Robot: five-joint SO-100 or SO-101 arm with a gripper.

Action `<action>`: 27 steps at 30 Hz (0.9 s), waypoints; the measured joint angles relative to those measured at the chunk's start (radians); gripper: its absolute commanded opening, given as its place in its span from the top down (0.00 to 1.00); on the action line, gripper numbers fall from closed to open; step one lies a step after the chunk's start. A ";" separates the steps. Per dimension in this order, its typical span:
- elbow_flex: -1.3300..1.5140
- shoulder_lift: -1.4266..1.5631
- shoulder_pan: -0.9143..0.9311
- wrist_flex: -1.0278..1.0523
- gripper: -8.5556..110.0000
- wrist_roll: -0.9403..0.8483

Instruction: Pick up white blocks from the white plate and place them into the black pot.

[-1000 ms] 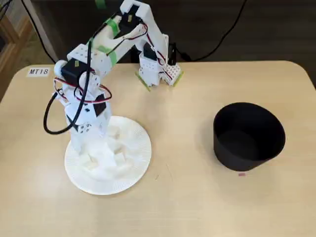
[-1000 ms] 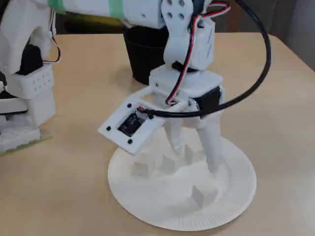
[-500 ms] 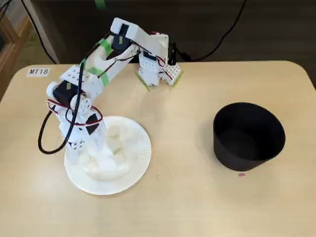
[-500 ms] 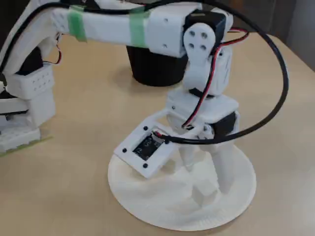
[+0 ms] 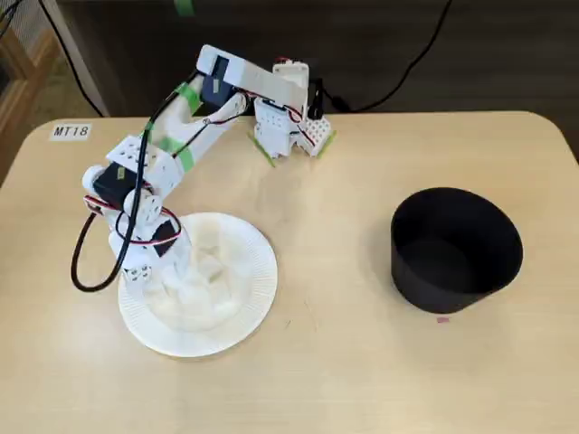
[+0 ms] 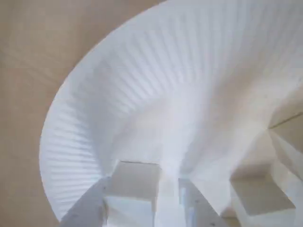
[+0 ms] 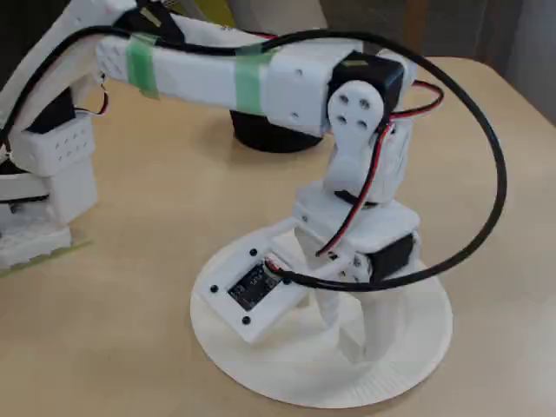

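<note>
Several white blocks (image 5: 210,268) lie on the white plate (image 5: 258,271) at the left of the table (image 5: 326,362) in a fixed view, with the arm bent down over the plate's left part. In the wrist view the gripper (image 6: 165,208) sits low on the plate, its fingers (image 6: 85,213) spread with one cube (image 6: 135,182) between them, another cube (image 6: 258,196) just to the right. The black pot (image 5: 457,249) stands well apart at the right of the table.
</note>
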 measured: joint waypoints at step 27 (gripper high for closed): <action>-0.882 0.250 -0.632 0.015 0.95 -0.342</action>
